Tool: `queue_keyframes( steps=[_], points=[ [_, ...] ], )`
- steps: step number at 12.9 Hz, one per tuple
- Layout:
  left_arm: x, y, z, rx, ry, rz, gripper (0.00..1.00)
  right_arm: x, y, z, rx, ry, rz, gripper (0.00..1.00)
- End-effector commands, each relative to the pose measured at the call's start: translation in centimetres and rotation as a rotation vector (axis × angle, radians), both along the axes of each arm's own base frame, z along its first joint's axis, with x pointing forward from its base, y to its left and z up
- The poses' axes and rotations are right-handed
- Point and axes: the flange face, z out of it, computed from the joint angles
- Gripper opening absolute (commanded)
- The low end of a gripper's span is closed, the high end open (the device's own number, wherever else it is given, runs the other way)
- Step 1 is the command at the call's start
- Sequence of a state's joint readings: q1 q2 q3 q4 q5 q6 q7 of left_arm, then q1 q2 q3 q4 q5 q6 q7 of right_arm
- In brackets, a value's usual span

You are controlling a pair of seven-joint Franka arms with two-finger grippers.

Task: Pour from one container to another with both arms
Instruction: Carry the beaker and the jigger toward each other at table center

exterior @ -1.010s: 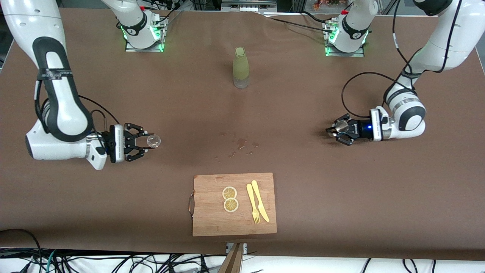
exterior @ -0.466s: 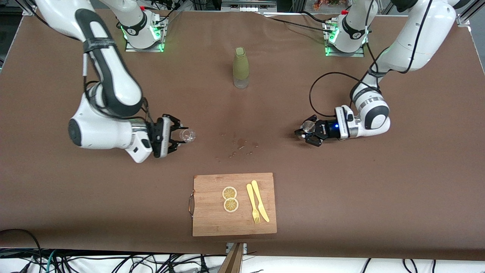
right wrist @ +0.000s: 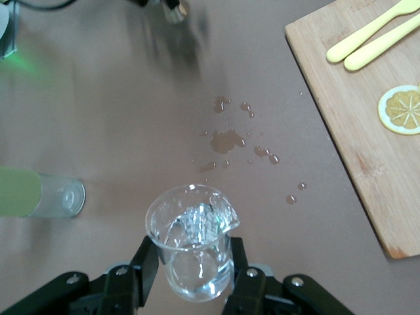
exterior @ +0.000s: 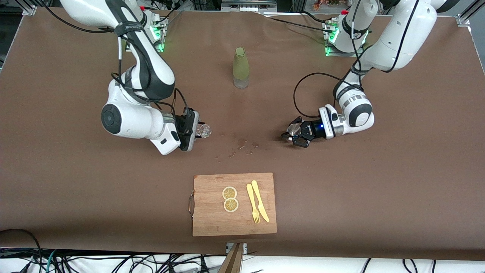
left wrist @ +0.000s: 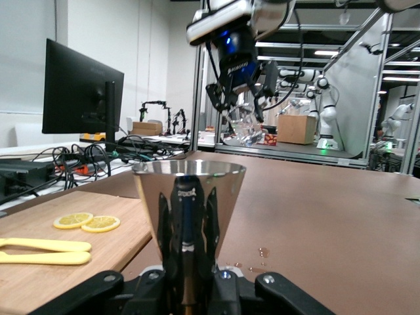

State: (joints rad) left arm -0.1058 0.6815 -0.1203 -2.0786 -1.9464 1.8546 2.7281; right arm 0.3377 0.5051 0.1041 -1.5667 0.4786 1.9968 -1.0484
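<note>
Front view: both hands closer together, glass cup (exterior: pixel 205 131), jigger (exterior: pixel 293 130) gripped.

White arms (exterior: pixel 401 26), grey bands, black cables

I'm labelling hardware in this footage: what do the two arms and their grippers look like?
Both arms are glossy white, with rounded segments and dark grey bands at the joints. Black cables loop along each, and green lights glow at the bases. The left gripper is black with angular jaws and has a blue light behind it on its white wrist. The right gripper is the same black type on a white wrist.
</note>
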Motion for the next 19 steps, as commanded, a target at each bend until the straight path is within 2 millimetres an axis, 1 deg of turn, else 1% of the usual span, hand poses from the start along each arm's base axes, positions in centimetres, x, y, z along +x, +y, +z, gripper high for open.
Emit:
queue_keyframes(
  steps=[1, 2, 3, 4, 6, 7, 9, 10, 12, 13, 15, 16, 17, 19],
  points=[
    [-1.0, -3.5, -0.8, 0.039, -0.066, 0.04, 0.0, -0.1, 2.1, 1.0, -0.031, -0.027, -0.029, 0.24],
    [-1.1, -4.6, -0.8, 0.046, -0.061, 0.054, 0.0, -0.3, 2.7, 1.0, -0.045, -0.034, -0.029, 0.24],
    [-0.9, -5.8, -0.8, 0.047, -0.06, 0.068, 0.0, -0.6, 3.7, 1.2, -0.054, -0.046, -0.026, 0.24],
    [-1.1, -6.9, -0.9, 0.042, -0.054, 0.075, 0.0, -0.8, 4.3, 1.4, -0.069, -0.053, -0.025, 0.24],
    [-1.1, -8.5, -0.9, 0.062, -0.05, 0.099, 0.0, -1.8, 6.0, 1.0, -0.117, -0.058, -0.012, 0.24],
    [-1.2, -9.4, -0.9, 0.066, -0.045, 0.111, 0.0, -2.3, 6.7, 0.4, -0.141, -0.054, -0.012, 0.24],
    [-1.8, -10.8, -1.3, 0.075, -0.026, 0.13, 0.0, -3.1, 8.0, -0.2, -0.175, -0.054, -0.006, 0.24],
    [-1.7, -11.6, -1.2, 0.072, -0.028, 0.138, 0.0, -3.6, 8.7, -0.5, -0.185, -0.049, -0.005, 0.24],
    [-1.8, -12.8, -1.6, 0.077, -0.019, 0.152, 0.0, -4.5, 10.0, -0.8, -0.22, -0.055, -0.005, 0.24],
    [-2.4, -13.7, -1.7, 0.079, -0.011, 0.151, 0.0, -4.8, 10.8, -1.1, -0.231, -0.058, -0.003, 0.24],
    [-3.0, -14.9, -1.8, 0.083, 0.002, 0.161, 0.0, -5.0, 11.8, -1.3, -0.254, -0.066, -0.015, 0.24],
    [-2.9, -15.2, -2.0, 0.085, 0.006, 0.171, 0.0, -5.1, 12.5, -1.3, -0.262, -0.073, -0.011, 0.24],
    [-3.4, -15.7, -2.1, 0.09, 0.006, 0.169, 0.0, -5.2, 13.0, -1.2, -0.273, -0.081, -0.02, 0.24],
    [-3.0, -16.0, -2.1, 0.09, 0.002, 0.182, 0.0, -6.1, 14.0, -1.3, -0.29, -0.088, -0.007, 0.24]
  ],
)
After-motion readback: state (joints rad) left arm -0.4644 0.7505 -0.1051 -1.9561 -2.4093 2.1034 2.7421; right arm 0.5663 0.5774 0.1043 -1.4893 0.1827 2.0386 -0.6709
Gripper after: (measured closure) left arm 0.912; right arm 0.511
